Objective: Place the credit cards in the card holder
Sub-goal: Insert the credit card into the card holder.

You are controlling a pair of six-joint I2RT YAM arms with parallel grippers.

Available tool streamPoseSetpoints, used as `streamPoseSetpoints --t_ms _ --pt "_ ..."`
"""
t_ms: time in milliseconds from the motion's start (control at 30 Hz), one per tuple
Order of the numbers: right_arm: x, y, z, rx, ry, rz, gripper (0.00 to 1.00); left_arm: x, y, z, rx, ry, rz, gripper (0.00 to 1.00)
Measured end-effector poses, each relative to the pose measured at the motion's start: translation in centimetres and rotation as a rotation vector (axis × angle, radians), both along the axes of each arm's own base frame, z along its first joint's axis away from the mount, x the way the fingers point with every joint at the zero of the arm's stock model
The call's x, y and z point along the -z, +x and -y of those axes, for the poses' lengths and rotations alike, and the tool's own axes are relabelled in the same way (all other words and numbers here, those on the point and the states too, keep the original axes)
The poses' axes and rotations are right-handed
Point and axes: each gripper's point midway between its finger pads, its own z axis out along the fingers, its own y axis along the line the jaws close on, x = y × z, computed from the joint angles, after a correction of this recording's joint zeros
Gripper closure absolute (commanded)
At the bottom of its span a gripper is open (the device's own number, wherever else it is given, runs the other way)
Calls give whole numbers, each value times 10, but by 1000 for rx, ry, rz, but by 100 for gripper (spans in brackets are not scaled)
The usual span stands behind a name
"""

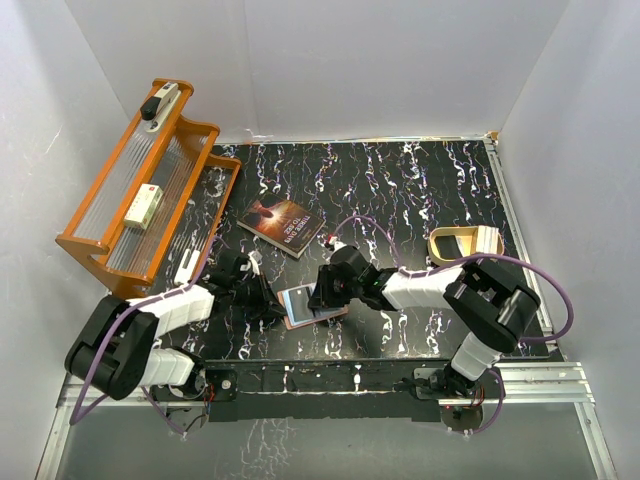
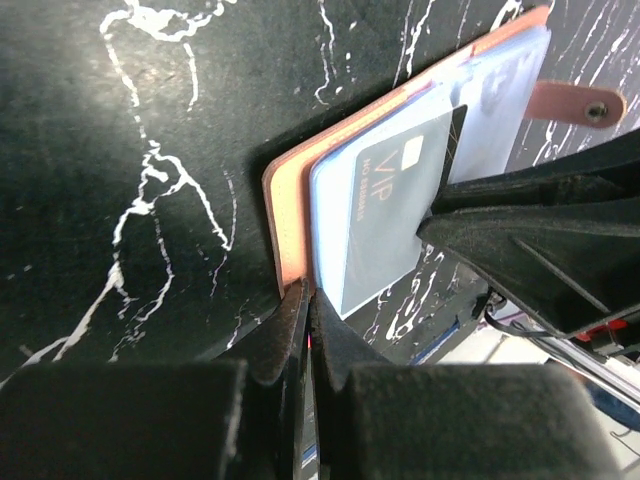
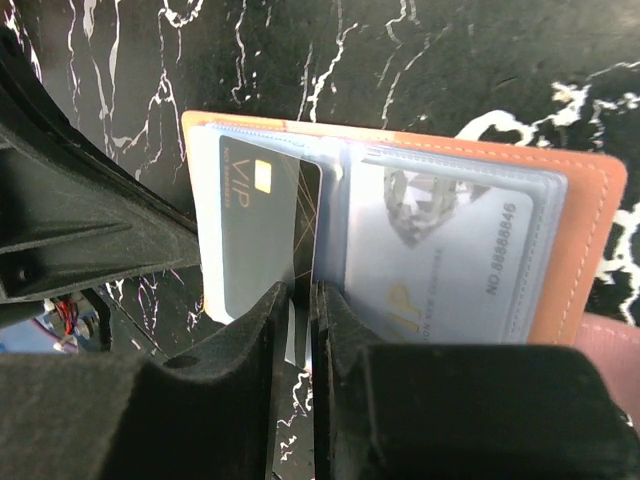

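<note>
My left gripper (image 2: 305, 305) is clenched shut, tips against the edge of the open card holder (image 1: 298, 305) at mid-table. My right gripper (image 3: 303, 298) is part open at the edge of a dark card (image 3: 255, 230) lying in its clear sleeve.

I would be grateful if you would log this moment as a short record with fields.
card holder: open on the table
pale card: inside the holder
dark card: on the open holder, whether seated unclear
left gripper: shut, tips at the holder's cover edge
right gripper: part open at the dark card's edge
</note>
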Motion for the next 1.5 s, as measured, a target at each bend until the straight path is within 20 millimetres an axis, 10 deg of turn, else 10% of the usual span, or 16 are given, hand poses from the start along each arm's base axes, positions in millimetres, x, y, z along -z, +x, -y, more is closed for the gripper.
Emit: streamPoseSetpoints --t_ms 1500 --pt "-6 6 16 37 -233 71 93 -8 21 -8 -16 100 56 88"
